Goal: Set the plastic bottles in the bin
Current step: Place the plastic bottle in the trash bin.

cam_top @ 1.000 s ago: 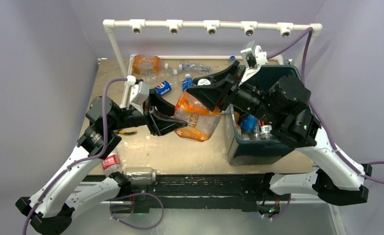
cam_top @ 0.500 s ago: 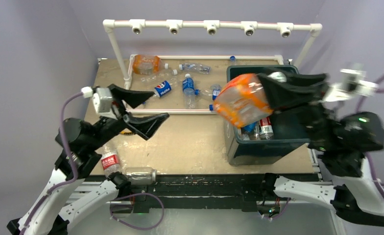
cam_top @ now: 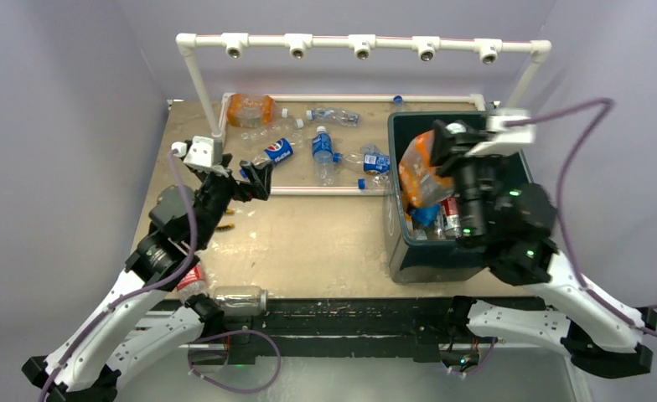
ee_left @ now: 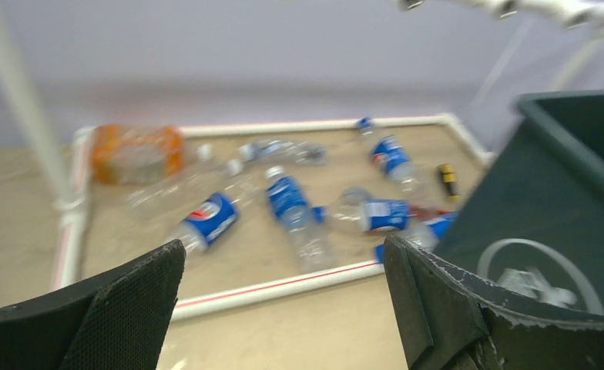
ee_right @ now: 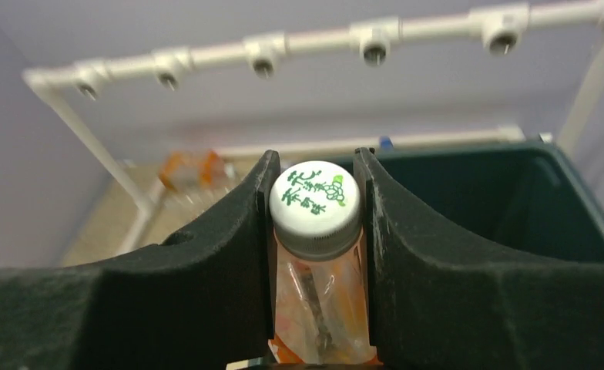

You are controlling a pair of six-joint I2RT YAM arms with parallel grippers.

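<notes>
Aloft, right fingers (ee_right: pixel 199 277) clamp bottle (ee_right: pixel 314 202) over bin (cam_top: pixel 439 261), left fingers (ee_left: pixel 106 308) wide

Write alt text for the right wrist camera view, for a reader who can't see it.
The right hand is shut on the neck of an orange-tinted plastic bottle, just under its white cap with green print. Behind it lies the open dark green bin, with a white pipe frame overhead.
</notes>
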